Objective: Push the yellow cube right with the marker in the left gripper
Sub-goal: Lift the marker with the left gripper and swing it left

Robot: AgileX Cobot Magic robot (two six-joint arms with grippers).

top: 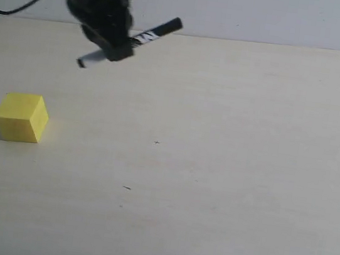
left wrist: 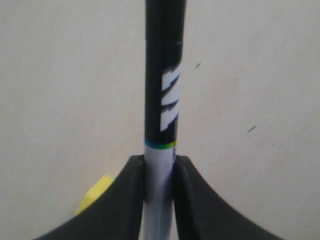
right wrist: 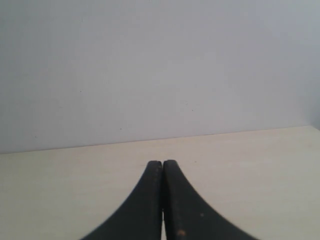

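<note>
Lining up the push

The yellow cube (top: 22,117) sits by the left edge of the table (top: 227,173); farther back and raised, the left gripper (top: 119,49) is clamped on the marker (top: 152,34). Bring the marker down left of the cube, low and square to its face.

The black left claw (top: 118,50) clamps the marker (top: 153,34) on its white barrel and holds it tilted in the air, the black lettered cap jutting out. The yellow cube (top: 22,117) sits flat, lower than the claw and well apart.
</note>
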